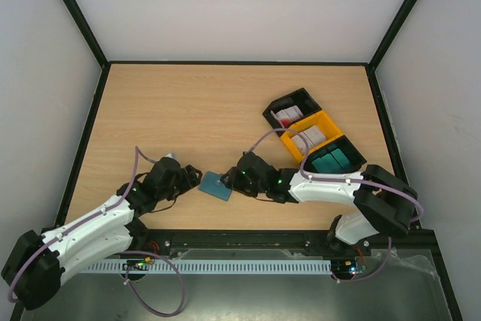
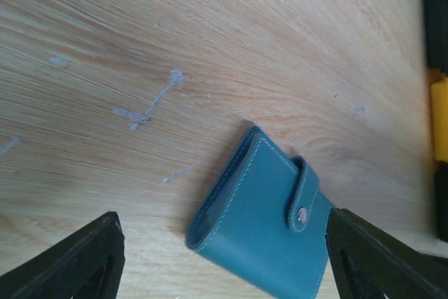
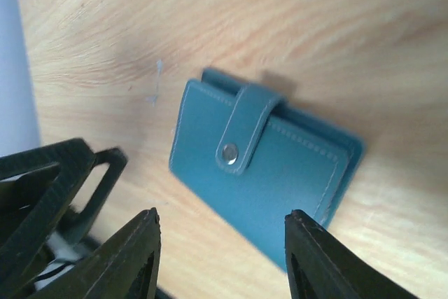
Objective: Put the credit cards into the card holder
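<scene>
Left claw (image 1: pixel 194 178) and right claw (image 1: pixel 233 180) spread beside the card holder (image 1: pixel 216 185) (snapped shut); credit cards (image 1: pixel 285 117) in bins (image 1: pixel 331 119)

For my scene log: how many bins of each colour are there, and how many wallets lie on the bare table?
black bins: 2
yellow bin: 1
teal wallet, closed, on the table: 1
Total: 4

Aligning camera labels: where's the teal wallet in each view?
Top external: wallet low centre, lying closed.
Left wrist: bottom, right of centre, cut off by the lower frame edge.
Right wrist: centre of frame.
Shared landmark: its snap tab, clear in both wrist views, too small to make out from above.
</scene>
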Available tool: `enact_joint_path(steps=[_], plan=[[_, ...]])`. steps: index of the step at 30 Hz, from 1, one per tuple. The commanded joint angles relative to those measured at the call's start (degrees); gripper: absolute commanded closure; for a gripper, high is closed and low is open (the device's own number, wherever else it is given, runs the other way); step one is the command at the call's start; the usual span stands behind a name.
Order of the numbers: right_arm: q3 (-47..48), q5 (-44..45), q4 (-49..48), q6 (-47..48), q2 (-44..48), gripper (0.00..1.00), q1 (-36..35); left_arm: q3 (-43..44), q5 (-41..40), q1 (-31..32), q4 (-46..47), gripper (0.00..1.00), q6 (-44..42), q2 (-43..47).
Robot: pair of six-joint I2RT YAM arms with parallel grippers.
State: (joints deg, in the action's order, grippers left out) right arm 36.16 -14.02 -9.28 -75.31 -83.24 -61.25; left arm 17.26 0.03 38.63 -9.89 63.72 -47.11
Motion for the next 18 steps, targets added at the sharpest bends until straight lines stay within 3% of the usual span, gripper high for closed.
enact_joint_path(steps=[1,9,18], plan=[[6.74,9.81,17.94,16.73,-2.27,0.51,-0.32,3.37,-2.04,-0.45,-10.19,0.19,-4.12,2.43],[17.67,8.21,20.61,27.62,-15.29,0.51,-0.19,0.29,5.56,-0.49,-5.65,0.19,-0.20,3.81],[10.33,4.68,18.29,21.20,-13.01,0.52,-0.60,-1.16,7.24,-0.49,-4.28,0.19,1.45,3.73]])
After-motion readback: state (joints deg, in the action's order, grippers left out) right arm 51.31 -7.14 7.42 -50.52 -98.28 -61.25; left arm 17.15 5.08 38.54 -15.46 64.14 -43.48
